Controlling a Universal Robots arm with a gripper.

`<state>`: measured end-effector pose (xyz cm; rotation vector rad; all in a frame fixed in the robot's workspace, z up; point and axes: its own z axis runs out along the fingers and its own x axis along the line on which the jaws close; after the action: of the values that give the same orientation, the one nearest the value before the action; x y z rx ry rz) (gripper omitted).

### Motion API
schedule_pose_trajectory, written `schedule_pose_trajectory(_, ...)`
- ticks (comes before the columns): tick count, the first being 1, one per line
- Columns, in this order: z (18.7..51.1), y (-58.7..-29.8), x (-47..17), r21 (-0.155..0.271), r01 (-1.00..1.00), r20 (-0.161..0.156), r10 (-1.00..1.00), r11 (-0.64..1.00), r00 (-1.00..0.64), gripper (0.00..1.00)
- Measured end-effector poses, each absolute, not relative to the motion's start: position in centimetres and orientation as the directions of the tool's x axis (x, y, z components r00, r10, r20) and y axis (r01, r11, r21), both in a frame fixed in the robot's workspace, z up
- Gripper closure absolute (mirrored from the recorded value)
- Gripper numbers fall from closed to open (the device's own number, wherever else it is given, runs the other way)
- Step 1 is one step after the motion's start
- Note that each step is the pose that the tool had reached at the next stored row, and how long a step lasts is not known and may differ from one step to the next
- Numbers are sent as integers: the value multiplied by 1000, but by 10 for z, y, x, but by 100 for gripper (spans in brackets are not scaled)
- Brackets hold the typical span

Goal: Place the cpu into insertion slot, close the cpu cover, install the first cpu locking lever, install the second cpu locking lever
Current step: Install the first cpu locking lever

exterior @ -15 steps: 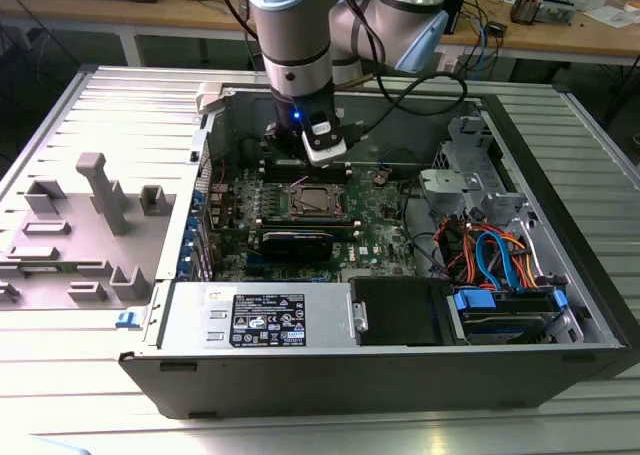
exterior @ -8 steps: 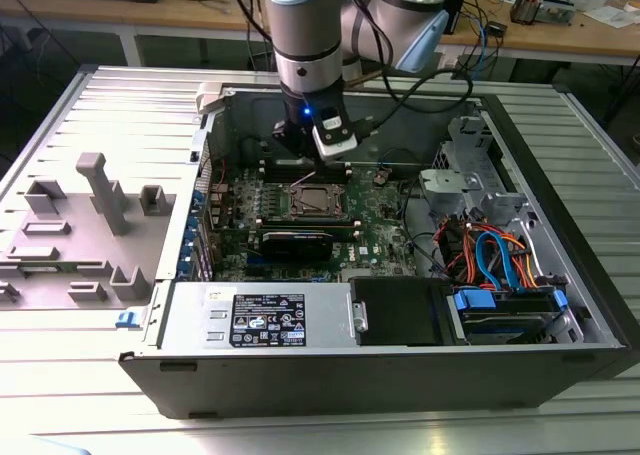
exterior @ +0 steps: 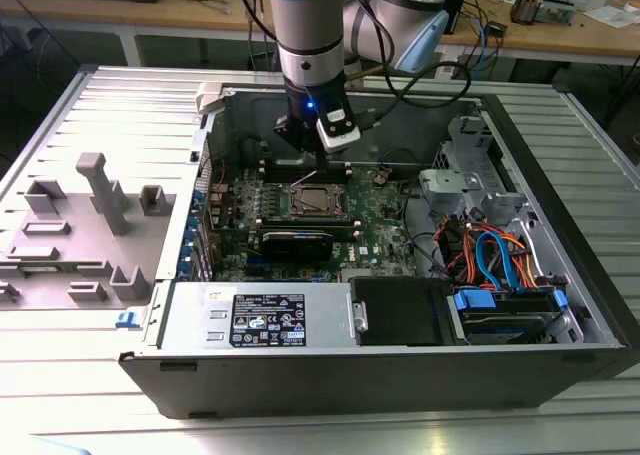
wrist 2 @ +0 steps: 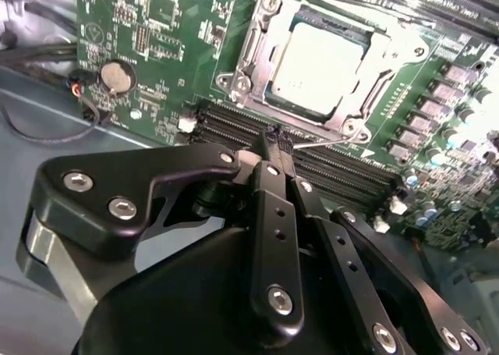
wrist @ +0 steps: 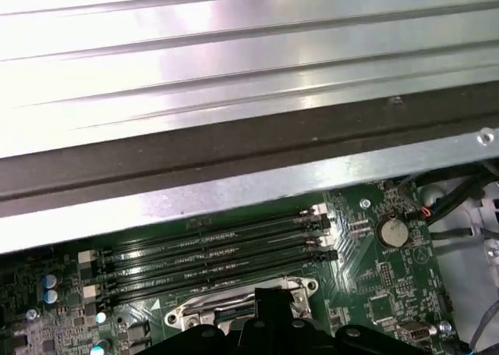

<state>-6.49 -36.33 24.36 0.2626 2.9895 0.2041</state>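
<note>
Gripper (wrist 2: pixel 277 139): you see its fingers brought together next to a thin wire locking lever (wrist 2: pixel 320 143), just beside the insertion slot (wrist 2: pixel 253 47).
Cpu (wrist 2: pixel 315 62): seated in that slot, framed by the closed cpu cover (wrist 2: pixel 360 97).
Memory slots (wrist 2: pixel 234 125): alongside the slot.
Writing: none you can read on the white label (exterior: pixel 269 320).

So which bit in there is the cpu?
Look into the open computer case at the green motherboard. Under the gripper sits a silver metal frame, the cpu cover. The cpu is the plain pale square inside it, unlike the long black slots alongside.
</note>
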Motion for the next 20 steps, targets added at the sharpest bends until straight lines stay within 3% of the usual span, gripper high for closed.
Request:
schedule_pose_trajectory(15, 233, -362, -58, 137, 40, -118, 56, 990, -991, 89)
schedule_pose_trajectory(20, 230, -359, -54, 116, 33, -117, 47, 993, -992, 89)
